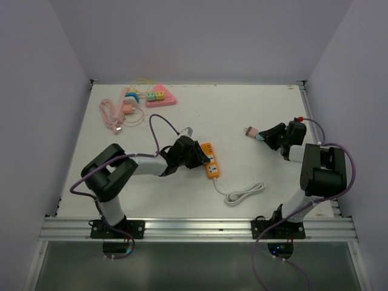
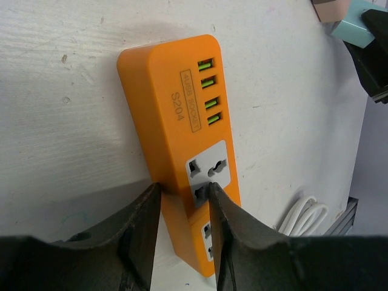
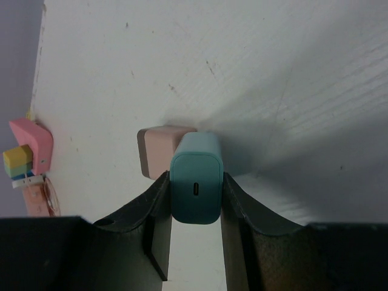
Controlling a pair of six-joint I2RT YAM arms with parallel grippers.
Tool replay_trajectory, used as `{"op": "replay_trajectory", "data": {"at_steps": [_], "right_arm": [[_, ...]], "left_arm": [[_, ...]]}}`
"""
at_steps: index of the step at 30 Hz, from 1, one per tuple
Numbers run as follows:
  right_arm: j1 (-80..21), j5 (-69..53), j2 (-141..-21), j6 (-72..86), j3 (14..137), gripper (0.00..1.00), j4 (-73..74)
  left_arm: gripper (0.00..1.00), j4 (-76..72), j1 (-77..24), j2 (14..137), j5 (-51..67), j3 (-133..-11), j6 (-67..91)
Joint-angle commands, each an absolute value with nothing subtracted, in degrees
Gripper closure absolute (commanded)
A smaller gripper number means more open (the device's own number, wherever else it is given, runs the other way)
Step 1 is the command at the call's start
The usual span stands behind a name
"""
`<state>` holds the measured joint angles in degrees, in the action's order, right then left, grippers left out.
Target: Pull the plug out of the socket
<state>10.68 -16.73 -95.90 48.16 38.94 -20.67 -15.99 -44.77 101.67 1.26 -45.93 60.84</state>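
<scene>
The orange power strip (image 1: 210, 160) lies mid-table; in the left wrist view (image 2: 173, 115) its visible sockets are empty. My left gripper (image 1: 195, 155) is partly open at the strip. My right gripper (image 1: 271, 137) is shut on a teal plug (image 3: 195, 163) that has a pink adapter (image 3: 156, 150) on its front end. The plug (image 1: 254, 133) is held well to the right of the strip, its pins pointing left. Its teal corner also shows in the left wrist view (image 2: 354, 24).
The strip's white cable (image 1: 245, 193) lies coiled in front of it, also in the left wrist view (image 2: 303, 215). A pink triangular socket block (image 1: 159, 95) and a pink cable (image 1: 112, 115) lie at the back left. The table's right edge is close to the right arm.
</scene>
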Motion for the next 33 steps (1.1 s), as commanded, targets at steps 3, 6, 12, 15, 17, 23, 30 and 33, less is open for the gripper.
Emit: {"op": "replay_trajectory", "data": {"at_steps": [3, 6, 12, 15, 17, 23, 30, 33], "right_arm": [[11.4, -22.5, -99.0, 50.6, 38.6, 0.98, -28.9], [12.2, -22.1, -100.1, 50.7, 38.2, 0.78, -27.3], [13.2, -18.4, -97.0, 47.9, 37.4, 0.35, -20.3], [13.3, -16.0, -94.1, 45.7, 38.7, 0.22, -14.4], [13.2, -14.4, -92.4, 43.5, 39.8, 0.18, -11.4], [12.5, -9.1, -81.9, 38.9, 42.6, 0.11, 2.7], [0.5, 10.1, -64.6, 38.7, 43.4, 0.01, 27.9], [-5.5, 15.1, -58.6, 42.2, 41.5, 0.01, 35.6]], "left_arm": [[0.57, -3.0, -45.5, 103.8, -1.1, -44.0, 56.3], [0.52, -2.9, -45.5, 103.0, -1.0, -44.0, 56.0], [0.40, -2.3, -45.5, 100.8, -1.4, -44.1, 55.9], [0.36, -1.8, -45.5, 100.0, -1.7, -44.3, 55.6], [0.33, -1.4, -45.5, 99.4, -1.6, -44.6, 55.5], [0.21, 2.5, -45.5, 95.4, -2.3, -46.5, 54.1], [0.05, 11.1, -45.0, 88.9, -10.5, -51.1, 50.3], [0.05, 13.2, -43.9, 86.2, -11.8, -51.7, 48.5]]}}
